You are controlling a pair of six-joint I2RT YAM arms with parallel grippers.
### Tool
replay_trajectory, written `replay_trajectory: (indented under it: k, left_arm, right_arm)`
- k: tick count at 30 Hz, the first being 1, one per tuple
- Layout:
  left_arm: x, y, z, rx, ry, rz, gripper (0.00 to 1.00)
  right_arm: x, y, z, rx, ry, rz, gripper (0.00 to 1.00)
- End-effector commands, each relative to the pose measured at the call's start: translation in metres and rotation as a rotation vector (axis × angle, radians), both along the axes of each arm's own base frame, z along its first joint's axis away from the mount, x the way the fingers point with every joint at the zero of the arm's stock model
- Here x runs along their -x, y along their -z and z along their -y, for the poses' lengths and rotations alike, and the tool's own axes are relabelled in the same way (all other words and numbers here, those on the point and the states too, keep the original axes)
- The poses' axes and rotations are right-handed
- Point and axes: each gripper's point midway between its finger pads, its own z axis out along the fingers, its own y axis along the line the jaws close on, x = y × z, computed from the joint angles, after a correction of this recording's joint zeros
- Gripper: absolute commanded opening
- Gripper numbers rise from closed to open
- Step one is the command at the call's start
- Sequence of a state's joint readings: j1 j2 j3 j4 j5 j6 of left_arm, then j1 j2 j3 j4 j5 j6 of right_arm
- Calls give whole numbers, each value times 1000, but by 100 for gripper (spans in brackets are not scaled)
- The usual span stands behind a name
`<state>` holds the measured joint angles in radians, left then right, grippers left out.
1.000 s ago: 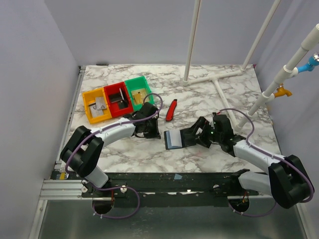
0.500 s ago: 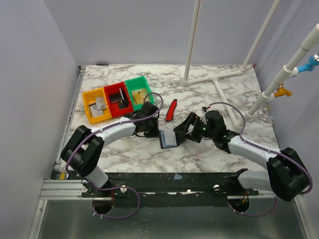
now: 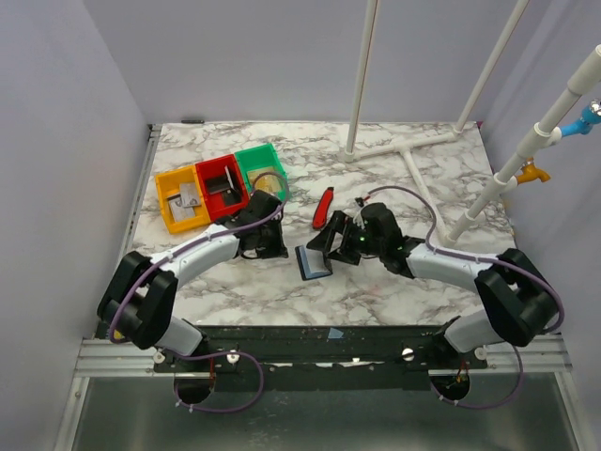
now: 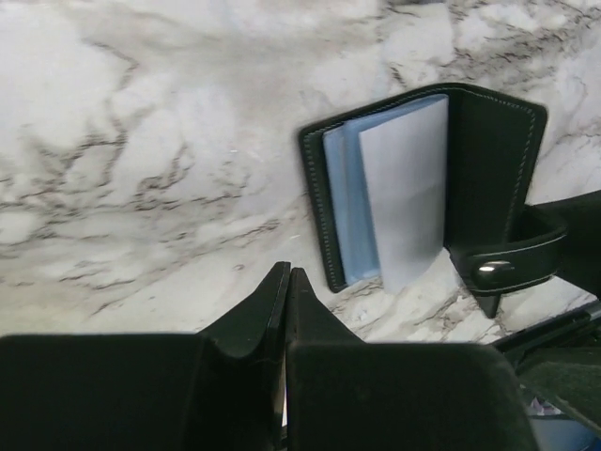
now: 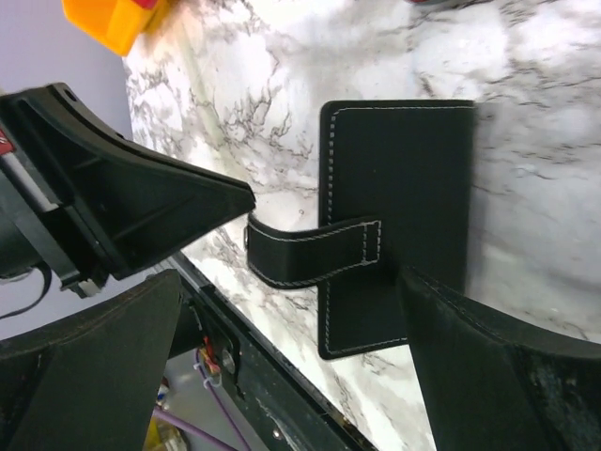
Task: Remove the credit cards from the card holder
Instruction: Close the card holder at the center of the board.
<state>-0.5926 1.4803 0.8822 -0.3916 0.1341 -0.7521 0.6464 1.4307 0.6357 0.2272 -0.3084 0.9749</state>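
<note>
Closest to the arms, the card holder (image 4: pixel 484 141) lies open on the counter (image 3: pixel 394 178), about in the middle, between the two claws. The left claw (image 4: pixel 285 280) is squeezed tight with nothing in it, and its tip sits near the side of the holder that faces the left arm. The right claw (image 3: pixel 329 246) is spread wide on the other side. The black flap with the strap (image 5: pixel 315 249) is between its fingers, but I cannot tell if they touch it, and they have not closed on anything. Inside the holder are blue-grey pockets (image 4: pixel 347 202) with no card to be seen in them. So I think the main job is done: the cards seem to be out already. A bit farther back lies a red-and-black tool (image 3: pixel 323 206) that nothing touches. Farthest back stand the orange bin (image 3: pixel 161 199), the red bin (image 3: pixel 218 163) and the green bin (image 3: pixel 255 150). A flat grey thing (image 3: pixel 188 197) lies in the orange one and a tan thing (image 3: pixel 263 178) in the green one. They may be cards already taken out, but they are too small to tell.
</note>
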Motion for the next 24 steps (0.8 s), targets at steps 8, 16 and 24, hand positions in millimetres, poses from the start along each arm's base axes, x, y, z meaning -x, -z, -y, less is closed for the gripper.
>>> replay_trajectory:
  k: [8,16,24]
  left_arm:
    - [6,4,-45,-46,-80,24,0]
    - [2,-2,-42,-26,-78,36,0]
    - [-3,-23,-36,6,-64,77,0]
  right_arm:
    - [2,12,-55,40,-108,45,100]
    - [11,73,-46,158,-105,-65,100]
    - [6,36,-50,118,-109,-6,100]
